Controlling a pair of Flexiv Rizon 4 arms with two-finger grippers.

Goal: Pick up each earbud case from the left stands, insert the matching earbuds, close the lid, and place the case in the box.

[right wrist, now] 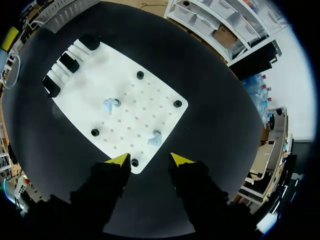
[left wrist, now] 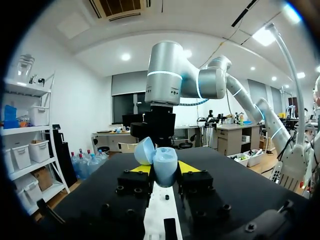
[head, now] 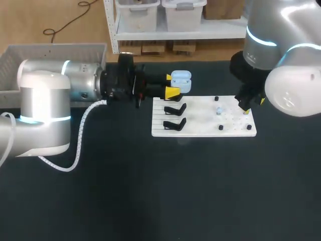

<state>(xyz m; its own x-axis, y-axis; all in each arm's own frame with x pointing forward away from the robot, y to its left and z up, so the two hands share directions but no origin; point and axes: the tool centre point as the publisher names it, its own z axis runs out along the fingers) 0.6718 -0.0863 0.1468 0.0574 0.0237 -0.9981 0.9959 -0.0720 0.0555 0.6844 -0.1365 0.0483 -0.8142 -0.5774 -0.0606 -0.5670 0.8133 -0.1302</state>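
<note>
left gripper (head: 171,85) is pinching the light-blue earbud case (head: 181,81) from both sides, lid standing open, holding it over the far left corner of the white board (head: 200,131), just beyond the three black stands (head: 174,108). right gripper (right wrist: 150,160) is hovering over the board's right end, fingers spread, gripping nothing. one pale blue earbud (right wrist: 155,139) is sitting just ahead of its tips, the other earbud (right wrist: 110,105) nearer mid-board. grey crate (head: 30,52) behind the left arm is probably the box
</note>
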